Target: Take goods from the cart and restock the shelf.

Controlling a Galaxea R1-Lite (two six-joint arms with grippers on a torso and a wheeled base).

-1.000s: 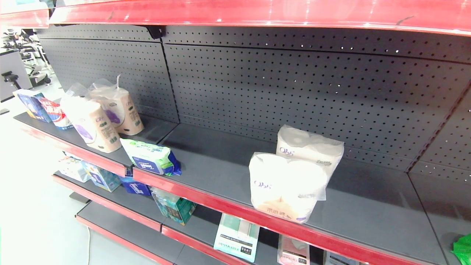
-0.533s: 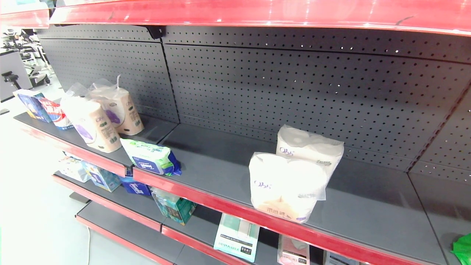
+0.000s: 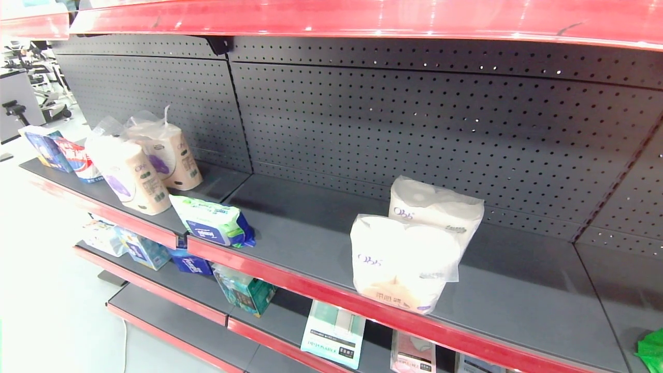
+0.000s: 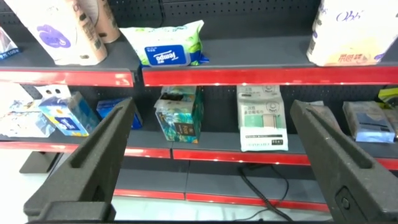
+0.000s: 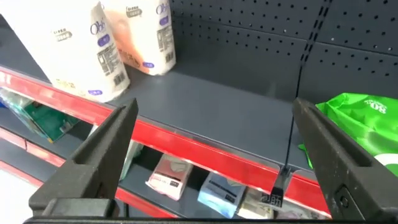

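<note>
On the middle shelf [image 3: 311,223], two white roll packs are stood right of centre: one [image 3: 401,261] at the front edge, the other [image 3: 435,207] just behind it. Bare shelf is left between them and one wipes pack [image 3: 212,221] at the front-left corner, and again rightward up to one green bag [image 5: 360,124]. In the next bay left, two tall packs are seen, one [image 3: 129,173] at the front edge, one [image 3: 166,150] behind. The left gripper [image 4: 212,107] and right gripper [image 5: 214,106] are held before the shelf, jaws spread wide, nothing gripped.
</note>
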